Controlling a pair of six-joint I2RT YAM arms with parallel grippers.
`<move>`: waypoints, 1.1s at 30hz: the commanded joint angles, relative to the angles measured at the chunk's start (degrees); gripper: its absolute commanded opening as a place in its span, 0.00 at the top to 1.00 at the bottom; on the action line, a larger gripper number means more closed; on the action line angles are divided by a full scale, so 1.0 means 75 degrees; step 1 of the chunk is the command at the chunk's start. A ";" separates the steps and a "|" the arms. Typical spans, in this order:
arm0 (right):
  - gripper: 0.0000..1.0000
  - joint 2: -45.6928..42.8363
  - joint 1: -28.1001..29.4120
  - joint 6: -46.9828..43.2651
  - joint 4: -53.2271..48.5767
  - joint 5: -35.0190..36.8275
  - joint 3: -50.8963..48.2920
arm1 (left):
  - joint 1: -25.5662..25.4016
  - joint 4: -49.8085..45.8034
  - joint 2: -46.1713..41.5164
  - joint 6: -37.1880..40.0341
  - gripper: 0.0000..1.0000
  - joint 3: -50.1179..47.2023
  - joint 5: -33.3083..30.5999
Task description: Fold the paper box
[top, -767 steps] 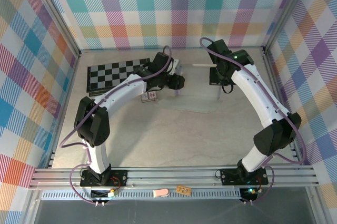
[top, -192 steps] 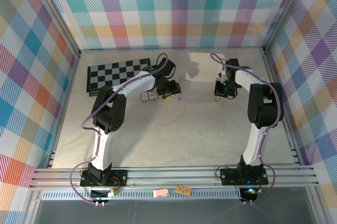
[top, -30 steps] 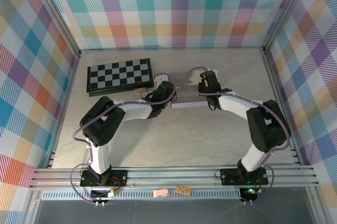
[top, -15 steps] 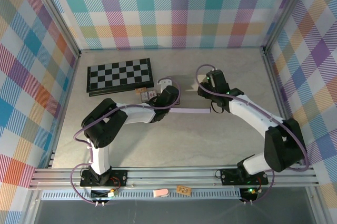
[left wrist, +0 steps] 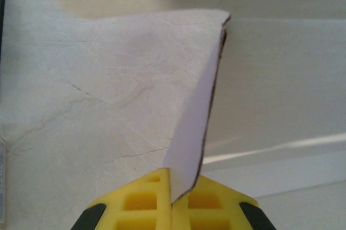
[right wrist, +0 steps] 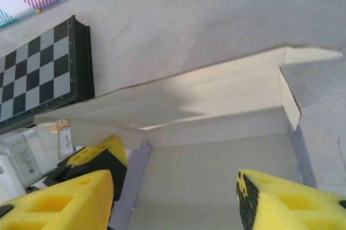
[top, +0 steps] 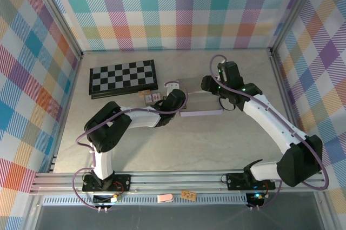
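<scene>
The paper box (top: 201,112) lies at mid-table as a shallow tray, lavender outside and cream-white inside (right wrist: 216,176). My left gripper (top: 178,99) is at the box's left end, its yellow fingers shut on a lavender flap (left wrist: 194,127) that stands up between them (left wrist: 173,197). My right gripper (top: 210,86) hovers over the box's far right part, jaws open (right wrist: 173,203) with only the cream floor showing between them. The left gripper's yellow fingertips (right wrist: 100,154) show at the box's left wall in the right wrist view.
A black-and-white checkerboard (top: 123,77) lies at the back left (right wrist: 43,62). A small patterned card pack (top: 151,96) sits between it and the left gripper. Metal frame rails and plaid walls close in the table.
The right gripper's jaws have opened and let go of the box; its elbow has swung right. The box has slid a little nearer. The left gripper stays shut on the flap.
</scene>
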 commanded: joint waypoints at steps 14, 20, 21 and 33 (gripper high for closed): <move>0.45 0.1722 -0.1414 0.5715 -0.3265 -0.1380 0.3258 | -0.0232 -0.0839 0.0306 0.0378 1.00 0.0219 -0.0064; 0.41 0.2269 -0.0957 0.6972 -0.2744 -0.1154 0.3484 | -0.0317 -0.0874 0.0362 0.0421 1.00 0.0291 -0.0183; 0.41 0.2413 -0.0945 0.7075 -0.2732 -0.1245 0.3563 | -0.0329 -0.0886 0.0363 0.0421 1.00 0.0287 -0.0220; 0.49 0.3037 -0.0792 0.7561 -0.2361 -0.1496 0.3178 | -0.0419 -0.0911 0.0407 0.0466 1.00 0.0316 -0.0417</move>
